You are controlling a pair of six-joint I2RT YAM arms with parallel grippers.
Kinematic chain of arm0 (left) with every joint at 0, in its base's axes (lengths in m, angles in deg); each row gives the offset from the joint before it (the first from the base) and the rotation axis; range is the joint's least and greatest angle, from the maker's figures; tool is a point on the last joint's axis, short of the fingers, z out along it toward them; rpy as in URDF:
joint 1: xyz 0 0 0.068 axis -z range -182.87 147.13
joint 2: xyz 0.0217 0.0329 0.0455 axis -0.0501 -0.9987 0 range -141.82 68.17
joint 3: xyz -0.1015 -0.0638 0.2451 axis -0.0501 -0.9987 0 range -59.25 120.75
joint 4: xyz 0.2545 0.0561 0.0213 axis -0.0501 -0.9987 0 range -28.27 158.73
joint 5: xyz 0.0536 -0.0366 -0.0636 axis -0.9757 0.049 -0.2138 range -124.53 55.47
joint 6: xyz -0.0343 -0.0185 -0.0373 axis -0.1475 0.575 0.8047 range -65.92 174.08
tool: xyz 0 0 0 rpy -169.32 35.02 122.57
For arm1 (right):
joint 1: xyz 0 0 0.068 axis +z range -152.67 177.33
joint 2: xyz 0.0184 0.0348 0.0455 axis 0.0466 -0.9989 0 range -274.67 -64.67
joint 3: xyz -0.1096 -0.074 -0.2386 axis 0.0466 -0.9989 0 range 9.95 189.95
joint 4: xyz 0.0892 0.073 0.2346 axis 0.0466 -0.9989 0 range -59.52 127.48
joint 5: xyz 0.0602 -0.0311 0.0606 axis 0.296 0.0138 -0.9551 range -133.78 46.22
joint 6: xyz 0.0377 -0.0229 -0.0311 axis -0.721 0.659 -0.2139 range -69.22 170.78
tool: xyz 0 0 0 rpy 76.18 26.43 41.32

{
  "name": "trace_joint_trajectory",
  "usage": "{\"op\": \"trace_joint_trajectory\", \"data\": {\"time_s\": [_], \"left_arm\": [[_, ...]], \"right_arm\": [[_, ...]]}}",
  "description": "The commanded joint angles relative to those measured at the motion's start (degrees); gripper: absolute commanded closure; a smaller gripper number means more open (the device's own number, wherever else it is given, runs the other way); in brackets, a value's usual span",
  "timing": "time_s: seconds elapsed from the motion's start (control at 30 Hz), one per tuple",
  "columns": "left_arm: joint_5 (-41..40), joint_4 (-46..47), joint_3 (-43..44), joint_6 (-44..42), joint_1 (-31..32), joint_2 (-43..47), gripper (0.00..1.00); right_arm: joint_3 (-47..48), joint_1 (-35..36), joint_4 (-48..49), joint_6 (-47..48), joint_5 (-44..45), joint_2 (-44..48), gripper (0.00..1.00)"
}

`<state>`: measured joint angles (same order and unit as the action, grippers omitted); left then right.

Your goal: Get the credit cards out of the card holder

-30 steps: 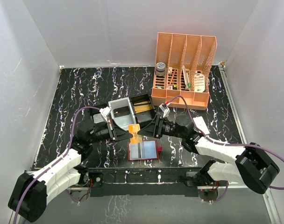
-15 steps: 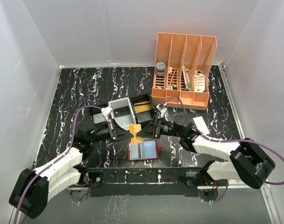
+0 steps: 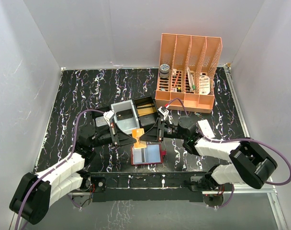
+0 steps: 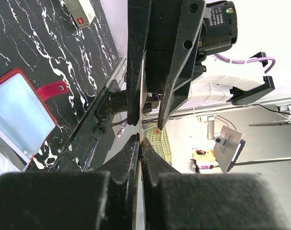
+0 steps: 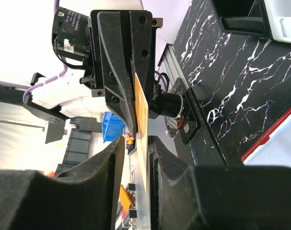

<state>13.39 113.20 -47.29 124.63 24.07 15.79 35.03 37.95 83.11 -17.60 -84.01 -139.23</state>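
The tan-orange credit card [image 3: 138,134] stands on edge in the air, just above the open card holder [image 3: 146,163]. The holder lies flat on the black marbled table [image 3: 78,96], its pale blue sleeves showing. The left gripper [image 4: 140,141] is pressed together, pinching the tan-orange credit card. The right gripper [image 5: 137,139] has its fingers either side of the same card, narrowly spread, with a gap showing.

A tan-orange credit card [image 3: 138,134] is held on edge above the worktop [image 3: 78,96], clamped in the left gripper [image 3: 134,135]. Below it, the red card holder [image 3: 132,156] is laid open and flat near the worktop's near edge. Pale blue sleeves are seen inside.
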Motion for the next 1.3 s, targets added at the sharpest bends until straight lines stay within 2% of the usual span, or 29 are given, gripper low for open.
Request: {"op": "trace_joint_trajectory", "data": {"time_s": [0.0,0.27,0.6,0.77,0.9,1.17,1.27], "left_arm": [[2.9,4.2,0.1,1.0,-0.2,0.1,1.0],[4.3,3.9,0.8,0.6,-0.3,-0.5,1.0],[4.3,5.6,2.6,1.1,-0.2,-2.5,1.0],[3.9,5.9,2.2,0.6,-0.2,-2.1,1.0],[4.0,2.7,3.3,-3.2,-0.2,-3.3,1.0],[6.3,4.1,4.9,-3.5,-0.2,-6.5,1.0],[5.8,1.7,5.1,-4.9,-0.2,-6.0,1.0]], "right_arm": [[2.9,-0.3,9.0,-2.0,-1.6,-1.2,0.78],[3.3,-0.3,11.3,-2.7,-2.7,-2.7,0.91],[3.3,-0.3,10.6,-2.7,-4.0,-2.9,0.78],[3.7,-0.3,10.2,-2.9,-5.0,-3.5,0.89],[2.3,-0.3,9.2,-2.7,-3.5,-2.3,1.0],[1.6,-0.3,6.2,-1.6,-0.5,-0.3,1.0],[2.4,-0.3,4.9,-0.8,-1.4,-0.4,1.0]]}}
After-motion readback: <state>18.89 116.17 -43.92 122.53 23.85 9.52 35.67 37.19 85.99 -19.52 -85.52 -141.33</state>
